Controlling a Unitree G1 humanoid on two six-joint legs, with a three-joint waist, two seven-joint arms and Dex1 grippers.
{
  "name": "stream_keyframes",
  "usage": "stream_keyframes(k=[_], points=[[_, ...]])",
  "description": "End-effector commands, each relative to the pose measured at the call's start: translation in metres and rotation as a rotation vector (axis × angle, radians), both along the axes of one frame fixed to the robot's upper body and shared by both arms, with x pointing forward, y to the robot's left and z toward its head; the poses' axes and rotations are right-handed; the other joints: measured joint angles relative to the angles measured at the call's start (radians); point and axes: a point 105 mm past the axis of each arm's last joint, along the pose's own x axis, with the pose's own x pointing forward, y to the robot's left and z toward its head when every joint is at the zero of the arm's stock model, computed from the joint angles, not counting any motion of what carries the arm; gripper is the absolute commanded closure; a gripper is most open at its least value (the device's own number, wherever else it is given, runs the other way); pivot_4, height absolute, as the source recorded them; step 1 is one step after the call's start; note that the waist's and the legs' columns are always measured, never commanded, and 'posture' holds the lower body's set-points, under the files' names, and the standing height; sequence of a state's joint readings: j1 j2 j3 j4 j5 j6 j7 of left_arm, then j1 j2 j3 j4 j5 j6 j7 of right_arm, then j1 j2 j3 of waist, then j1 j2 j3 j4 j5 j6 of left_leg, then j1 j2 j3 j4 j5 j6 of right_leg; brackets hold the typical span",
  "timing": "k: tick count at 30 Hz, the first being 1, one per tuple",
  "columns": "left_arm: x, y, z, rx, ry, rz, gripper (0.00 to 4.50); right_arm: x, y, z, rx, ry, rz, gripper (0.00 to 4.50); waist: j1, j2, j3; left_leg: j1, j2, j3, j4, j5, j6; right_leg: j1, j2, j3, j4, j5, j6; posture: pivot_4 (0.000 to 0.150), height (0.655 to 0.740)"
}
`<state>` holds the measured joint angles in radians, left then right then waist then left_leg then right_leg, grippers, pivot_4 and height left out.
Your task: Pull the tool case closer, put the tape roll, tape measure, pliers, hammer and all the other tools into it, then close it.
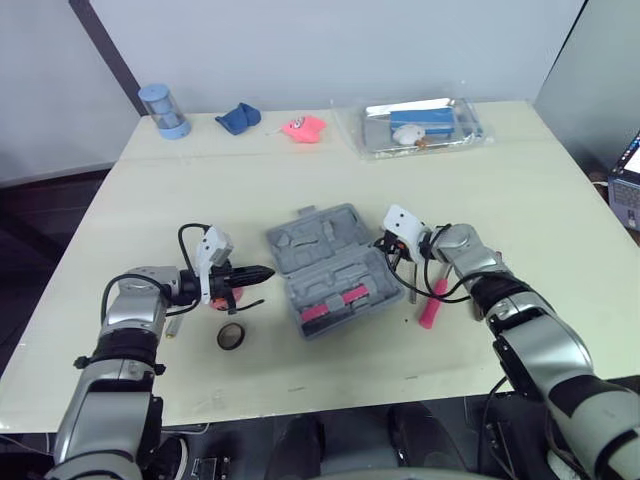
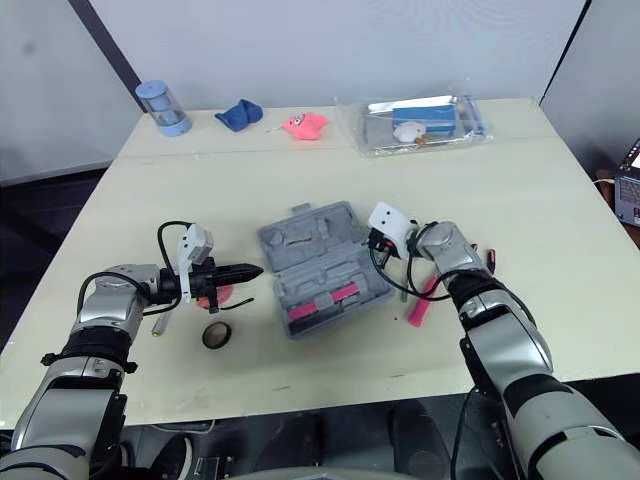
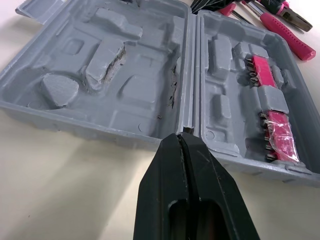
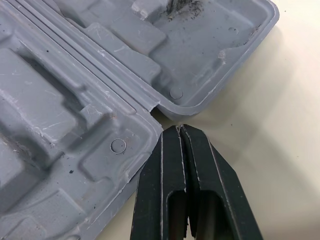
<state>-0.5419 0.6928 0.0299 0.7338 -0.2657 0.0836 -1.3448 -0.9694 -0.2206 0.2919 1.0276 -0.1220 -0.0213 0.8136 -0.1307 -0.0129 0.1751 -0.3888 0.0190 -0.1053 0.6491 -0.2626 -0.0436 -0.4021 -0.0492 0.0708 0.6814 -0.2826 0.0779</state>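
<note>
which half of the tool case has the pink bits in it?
The half nearer the robot: pink bits sit in its slots. The far half is bare grey moulding with nothing in it.

tool case (image 1: 330, 268) is plain grey with pink inserts (image 3: 280, 137) in one half. counter (image 1: 300, 170) is pale cream. tape roll (image 1: 231, 336) black, tool handle (image 1: 432, 303) pink. left gripper (image 3: 181, 135) and right gripper (image 4: 179, 127) both black. cup (image 1: 163, 110) and cloth (image 1: 238, 118) blue, little toy (image 1: 303, 127) bright pink.

On our cream table (image 1: 200, 190): an open grey tool case (image 1: 330, 265), tape roll (image 1: 231, 336), pink-handled tools (image 1: 430, 305), blue canister (image 1: 163, 110), cloth (image 1: 238, 118), toy (image 1: 303, 128), clear packet (image 1: 420, 125).
</note>
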Motion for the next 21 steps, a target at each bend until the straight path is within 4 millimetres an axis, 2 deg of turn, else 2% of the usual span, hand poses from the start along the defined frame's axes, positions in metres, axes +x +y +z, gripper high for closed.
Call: stream_keyframes(k=[1,16,21], points=[[-0.001,0.003,0.004,-0.007,-0.016,0.003,4.5,0.003,0.01,0.014,0.025,-0.048,0.027,4.44,-0.002,0.0,0.0,0.0,0.0,0.0,0.0,0.0,0.0,0.0,0.0,0.0,0.0,0.0,0.0,0.15,0.74],[-0.006,0.0,-0.009,0.016,0.025,-0.019,4.5,-0.001,0.012,0.007,0.012,-0.02,0.049,4.44,-0.02,0.0,0.0,0.0,0.0,-0.001,0.0,0.0,0.0,0.0,0.0,0.0,0.001,0.0,0.0,0.15,0.74],[-0.004,0.006,-0.003,0.005,0.0,0.001,4.5,0.0,0.012,0.008,0.014,-0.023,0.043,4.44,-0.02,0.0,0.0,0.0,0.0,-0.001,0.0,0.0,0.0,0.0,0.0,0.0,0.001,0.0,0.0,0.15,0.74]])
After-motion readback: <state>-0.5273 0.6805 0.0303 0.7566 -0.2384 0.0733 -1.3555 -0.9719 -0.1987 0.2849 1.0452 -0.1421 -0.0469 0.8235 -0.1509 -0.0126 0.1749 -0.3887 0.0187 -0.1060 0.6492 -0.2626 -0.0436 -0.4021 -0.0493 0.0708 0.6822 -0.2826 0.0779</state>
